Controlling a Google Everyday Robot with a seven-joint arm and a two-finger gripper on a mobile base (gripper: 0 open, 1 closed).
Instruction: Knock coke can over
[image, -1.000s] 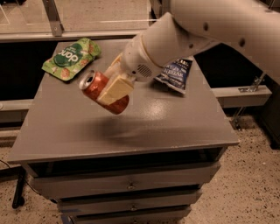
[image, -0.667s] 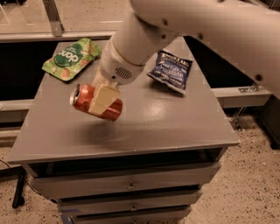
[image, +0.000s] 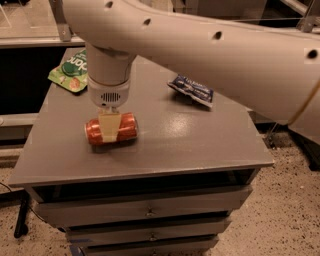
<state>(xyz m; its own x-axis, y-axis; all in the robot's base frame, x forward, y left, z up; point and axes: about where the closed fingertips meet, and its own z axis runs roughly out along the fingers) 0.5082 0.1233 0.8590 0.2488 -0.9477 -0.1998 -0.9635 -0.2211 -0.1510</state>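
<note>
The red coke can (image: 128, 127) lies on its side on the grey table (image: 200, 145), left of the middle and near the front. My gripper (image: 109, 131) comes straight down on it from above and is shut on the can. One cream finger (image: 108, 128) crosses the can's front, and the other finger is hidden behind it. The white arm fills the top of the view.
A green snack bag (image: 71, 68) lies at the table's back left corner. A dark blue chip bag (image: 191, 90) lies at the back right. Drawers (image: 145, 212) sit under the tabletop. The floor drops away at the front and the right edge.
The gripper has carried the tilted can down and to the left. The can was held above the table and now lies on its side on the surface.
</note>
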